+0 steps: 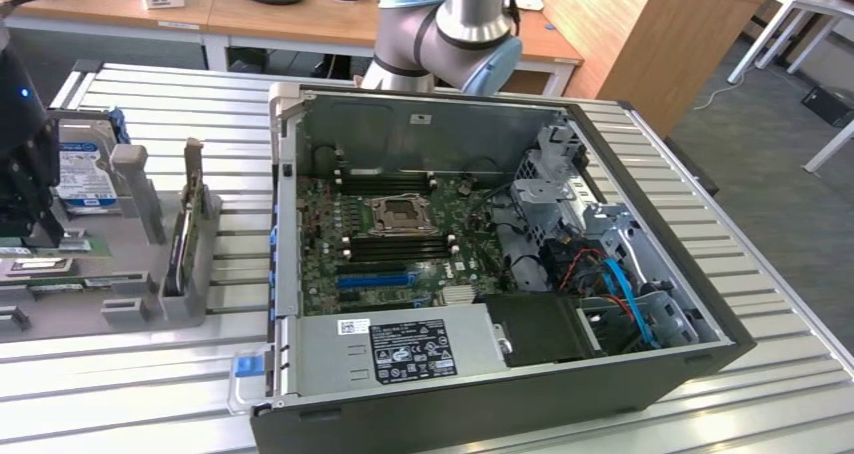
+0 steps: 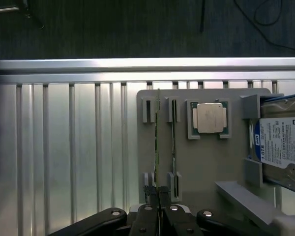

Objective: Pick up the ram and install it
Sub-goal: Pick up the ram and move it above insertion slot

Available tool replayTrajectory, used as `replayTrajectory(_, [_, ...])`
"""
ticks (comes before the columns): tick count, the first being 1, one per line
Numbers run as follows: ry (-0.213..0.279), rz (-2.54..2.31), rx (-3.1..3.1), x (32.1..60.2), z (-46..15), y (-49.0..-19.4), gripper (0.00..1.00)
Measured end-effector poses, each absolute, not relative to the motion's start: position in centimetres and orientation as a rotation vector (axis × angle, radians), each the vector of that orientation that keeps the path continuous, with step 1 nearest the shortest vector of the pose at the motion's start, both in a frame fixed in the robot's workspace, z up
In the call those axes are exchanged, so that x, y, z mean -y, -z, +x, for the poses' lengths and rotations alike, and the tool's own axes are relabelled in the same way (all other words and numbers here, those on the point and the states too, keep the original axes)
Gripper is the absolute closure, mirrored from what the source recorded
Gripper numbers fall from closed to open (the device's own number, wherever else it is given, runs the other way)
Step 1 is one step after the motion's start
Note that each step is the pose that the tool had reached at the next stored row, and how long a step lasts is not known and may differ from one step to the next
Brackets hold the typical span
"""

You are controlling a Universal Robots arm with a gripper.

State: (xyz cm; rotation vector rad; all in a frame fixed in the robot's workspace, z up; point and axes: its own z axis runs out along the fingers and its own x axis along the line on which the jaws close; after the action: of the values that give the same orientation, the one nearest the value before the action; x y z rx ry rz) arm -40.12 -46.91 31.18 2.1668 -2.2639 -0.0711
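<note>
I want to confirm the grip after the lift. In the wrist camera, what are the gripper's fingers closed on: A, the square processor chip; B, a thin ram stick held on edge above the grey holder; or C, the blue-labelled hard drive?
B: the gripper is shut on the end of the ram, which is held on edge above the grey holder, apart from the processor chip and the hard drive.

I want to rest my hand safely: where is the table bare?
Bare slats lie in front of the grey holder and beside the computer case on the exterior view's right. Crowded: the holder, over which the gripper is shut on the ram.
</note>
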Motion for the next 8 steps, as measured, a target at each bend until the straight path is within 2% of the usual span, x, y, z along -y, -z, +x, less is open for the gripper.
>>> replayTrajectory(8, [0.071,2.166,2.265,46.9,-40.1,-34.1,0.88])
